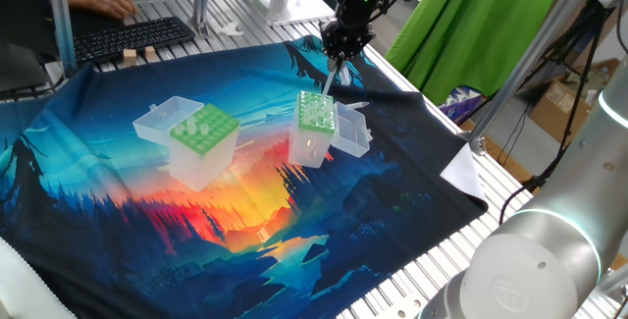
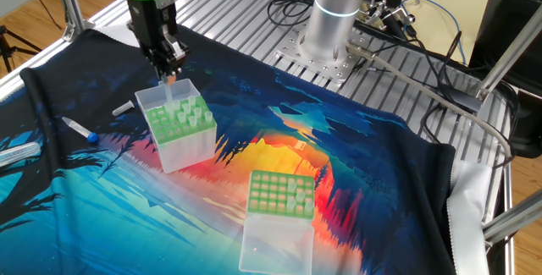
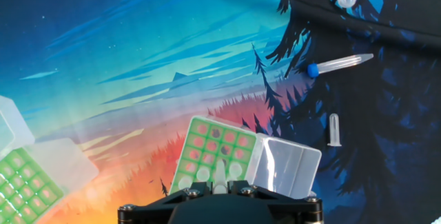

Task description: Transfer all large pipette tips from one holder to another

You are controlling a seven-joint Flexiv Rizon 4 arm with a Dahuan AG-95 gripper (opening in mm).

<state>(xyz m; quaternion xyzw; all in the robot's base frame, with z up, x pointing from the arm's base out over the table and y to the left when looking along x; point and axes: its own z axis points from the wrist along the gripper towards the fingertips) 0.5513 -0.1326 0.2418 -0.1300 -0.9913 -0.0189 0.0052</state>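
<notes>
My gripper (image 1: 342,52) is shut on one large pipette tip (image 1: 332,76), which hangs point down just above the narrower box with the darker-green top (image 1: 316,113). In the other fixed view the gripper (image 2: 168,65) holds the tip (image 2: 170,89) over that box (image 2: 179,124), where several tips stand upright. In the hand view the tip (image 3: 219,174) shows between the jaws over the box (image 3: 210,148). The wider box with the light-green top (image 1: 204,131) stands apart with its lid open; it also shows in the other fixed view (image 2: 281,195) and the hand view (image 3: 24,182).
The narrower box's clear lid (image 3: 289,165) lies open beside it. A blue-capped tube (image 3: 341,63), a small clear tube (image 3: 334,129) and a larger tube (image 2: 19,152) lie on the cloth. A keyboard (image 1: 132,36) and a person's hand are at the table's far edge.
</notes>
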